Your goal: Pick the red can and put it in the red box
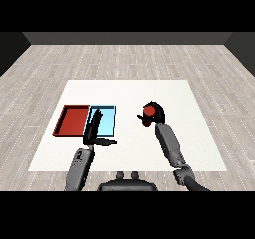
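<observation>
Fingers of the right hand (155,114) curl round the red can (148,111) at frame centre-right, well apart from the red tray (71,121) and light blue tray (106,121) (both bare) at left, where the left hand (93,128) hangs straight-fingered.

A red can (148,111) is held upright above the right half of the white bench (129,91), its round red top facing up, the black fingers of the right hand (156,114) curled round its sides. The red tray (71,120), shallow, rectangular and dark-rimmed, lies flat near the bench's left edge, well apart from the can, with nothing visible inside it.
</observation>
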Action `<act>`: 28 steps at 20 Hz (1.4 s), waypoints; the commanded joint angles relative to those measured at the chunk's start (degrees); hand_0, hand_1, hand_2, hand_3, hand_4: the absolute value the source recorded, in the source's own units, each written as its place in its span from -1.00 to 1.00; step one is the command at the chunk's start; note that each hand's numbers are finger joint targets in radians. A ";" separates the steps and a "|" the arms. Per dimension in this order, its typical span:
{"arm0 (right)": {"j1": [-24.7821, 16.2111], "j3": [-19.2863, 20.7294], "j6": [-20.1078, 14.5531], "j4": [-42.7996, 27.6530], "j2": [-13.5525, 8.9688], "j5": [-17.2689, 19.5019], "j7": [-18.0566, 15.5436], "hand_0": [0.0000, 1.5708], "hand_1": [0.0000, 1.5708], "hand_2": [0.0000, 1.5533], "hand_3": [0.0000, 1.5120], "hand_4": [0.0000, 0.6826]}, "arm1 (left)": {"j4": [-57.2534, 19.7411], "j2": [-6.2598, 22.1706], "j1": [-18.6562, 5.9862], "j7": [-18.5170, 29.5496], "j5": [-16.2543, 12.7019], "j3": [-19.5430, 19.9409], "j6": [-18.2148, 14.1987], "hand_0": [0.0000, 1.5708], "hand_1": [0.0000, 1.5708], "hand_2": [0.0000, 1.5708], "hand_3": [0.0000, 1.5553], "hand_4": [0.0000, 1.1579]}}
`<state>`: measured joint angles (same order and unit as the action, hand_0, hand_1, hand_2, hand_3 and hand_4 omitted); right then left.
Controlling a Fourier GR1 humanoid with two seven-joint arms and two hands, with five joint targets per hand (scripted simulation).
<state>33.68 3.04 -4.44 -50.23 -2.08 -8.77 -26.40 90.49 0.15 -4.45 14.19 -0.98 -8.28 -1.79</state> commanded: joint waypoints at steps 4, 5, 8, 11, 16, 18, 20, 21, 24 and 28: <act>-6.69 -13.96 -9.73 -8.92 2.03 -5.15 -1.03 0.80 0.80 0.85 0.87 0.91 | -0.80 -0.15 -2.35 -1.84 -2.02 -6.90 -4.70 -1.00 -1.00 -1.00 -1.00 -1.00; -8.09 -13.45 -10.10 -18.14 2.04 -3.21 7.08 0.82 0.82 0.86 0.88 0.90 | -6.45 -0.15 -6.85 -0.69 -2.83 -8.96 -8.28 -1.00 -1.00 -1.00 -1.00 -1.00; -13.60 -16.54 -10.50 -20.73 2.06 -1.56 3.35 0.79 0.79 0.85 0.88 0.91 | -3.28 -0.15 -5.44 -2.70 -4.80 -8.29 -4.03 -1.00 -1.00 -1.00 -1.00 -1.00; -10.96 -16.94 -10.80 -23.20 1.56 -1.59 7.02 0.80 0.80 0.83 0.86 0.86 | -7.33 -0.15 -7.38 -0.03 -4.15 -14.29 -10.64 -1.00 -1.00 -1.00 -1.00 -1.00; -9.16 -25.89 -18.18 -24.68 2.06 -4.87 7.41 0.75 0.75 0.81 0.85 0.83 | -4.83 -0.15 -6.34 -1.69 -4.81 -16.58 -10.62 -1.00 -1.00 -1.00 -1.00 -1.00; -8.30 -26.58 -18.31 -23.82 2.07 -5.27 7.26 0.77 0.77 0.81 0.85 0.79 | -8.04 -0.15 -12.15 -3.13 -6.25 -20.71 -17.03 -1.00 -1.00 -1.00 -1.00 -1.00; -8.15 -24.60 -16.00 -24.79 2.07 -4.31 7.89 0.78 0.78 0.82 0.85 0.80 | -7.06 -0.15 -9.77 -2.93 -4.77 -17.31 -13.73 -1.00 -1.00 -1.00 -1.00 -1.00; -7.46 -25.03 -15.71 -19.65 2.07 -6.73 2.74 0.78 0.78 0.83 0.86 0.81 | -8.83 -0.15 -10.76 -2.26 -4.69 -16.75 -13.14 -1.00 -1.00 -1.00 -1.00 -1.00; -6.80 -25.30 -15.26 -20.38 2.07 -6.40 4.22 0.80 0.80 0.84 0.86 0.81 | -15.95 -0.15 -15.34 1.71 -8.62 -20.76 -18.89 -1.00 -1.00 -1.00 -1.00 -1.00; -7.92 -27.11 -17.27 -26.73 2.07 -6.08 8.23 0.82 0.82 0.85 0.85 0.80 | -14.94 -0.14 -17.96 -5.33 -5.83 -15.42 -14.12 -1.00 -1.00 -1.00 -1.00 -1.00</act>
<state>24.76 -23.05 -20.36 -74.64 -0.09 -14.53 -19.97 78.26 0.22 -18.77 10.63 -6.96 -24.69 -16.03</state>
